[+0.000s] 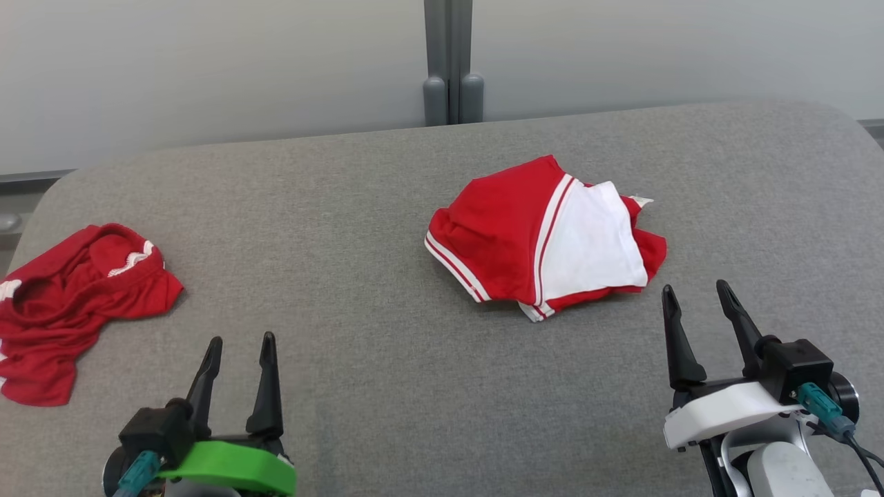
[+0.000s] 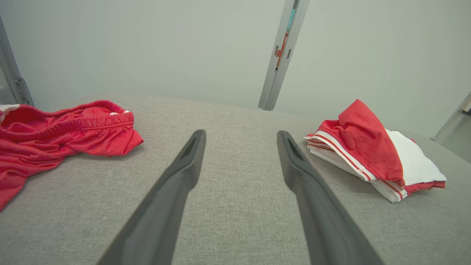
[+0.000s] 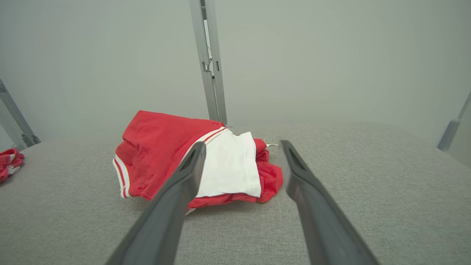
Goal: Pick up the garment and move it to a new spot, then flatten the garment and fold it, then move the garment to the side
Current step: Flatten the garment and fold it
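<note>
A red-and-white garment (image 1: 545, 238) lies in a folded bundle on the grey cloth-covered table (image 1: 345, 228), right of centre, its white panel on top. My right gripper (image 1: 695, 286) hovers open just near of its right corner, fingers pointing at it; the right wrist view has the bundle (image 3: 162, 151) ahead and left of the empty gripper (image 3: 243, 143). A crumpled red garment (image 1: 76, 297) sprawls at the table's left edge. My left gripper (image 1: 242, 339) is open at the near left, between the two; the left wrist view has its empty gripper (image 2: 241, 133), the red heap (image 2: 66, 129) and the bundle (image 2: 368, 147).
A grey metal post (image 1: 452, 62) stands against the pale wall behind the table's far edge. The table's corners are rounded. Bare grey cloth stretches between the two garments and along the near side.
</note>
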Robot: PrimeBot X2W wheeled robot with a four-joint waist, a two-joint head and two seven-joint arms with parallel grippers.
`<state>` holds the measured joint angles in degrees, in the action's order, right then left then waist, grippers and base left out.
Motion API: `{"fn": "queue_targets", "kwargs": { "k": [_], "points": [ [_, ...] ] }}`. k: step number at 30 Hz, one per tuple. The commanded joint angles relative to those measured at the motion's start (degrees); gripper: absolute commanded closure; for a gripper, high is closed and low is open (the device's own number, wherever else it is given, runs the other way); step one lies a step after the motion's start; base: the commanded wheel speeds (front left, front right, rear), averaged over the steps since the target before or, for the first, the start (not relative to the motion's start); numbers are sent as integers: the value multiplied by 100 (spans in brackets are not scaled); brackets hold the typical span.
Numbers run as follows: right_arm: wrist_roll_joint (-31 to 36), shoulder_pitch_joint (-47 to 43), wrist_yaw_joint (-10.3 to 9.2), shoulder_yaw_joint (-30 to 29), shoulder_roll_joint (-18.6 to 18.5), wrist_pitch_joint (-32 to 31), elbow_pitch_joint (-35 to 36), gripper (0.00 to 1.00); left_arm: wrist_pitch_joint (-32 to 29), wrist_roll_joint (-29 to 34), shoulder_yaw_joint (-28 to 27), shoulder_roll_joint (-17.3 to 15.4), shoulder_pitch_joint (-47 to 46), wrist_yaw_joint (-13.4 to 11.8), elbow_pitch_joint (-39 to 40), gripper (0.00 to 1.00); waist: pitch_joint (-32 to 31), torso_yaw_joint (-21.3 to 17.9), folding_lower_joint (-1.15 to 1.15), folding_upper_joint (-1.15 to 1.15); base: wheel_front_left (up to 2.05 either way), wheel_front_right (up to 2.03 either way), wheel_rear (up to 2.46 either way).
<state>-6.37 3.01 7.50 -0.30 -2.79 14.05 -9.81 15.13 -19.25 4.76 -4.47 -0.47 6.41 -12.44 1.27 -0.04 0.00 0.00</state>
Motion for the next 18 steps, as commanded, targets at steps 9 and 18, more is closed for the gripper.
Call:
{"fn": "queue_targets", "kwargs": {
  "k": [9, 18],
  "points": [
    [-35, 257, -2, 107, -17, 40, 2, 0, -199, -264, 479, 83, -714, 66, -601, 0, 267, -788, 0, 0, 0, 0, 0],
    [2, 343, -2, 178, -16, 68, 19, 0, -598, -1266, 1010, 137, -1286, 106, -1371, 0, 526, -1576, 0, 0, 0, 0, 0]
  ]
}}
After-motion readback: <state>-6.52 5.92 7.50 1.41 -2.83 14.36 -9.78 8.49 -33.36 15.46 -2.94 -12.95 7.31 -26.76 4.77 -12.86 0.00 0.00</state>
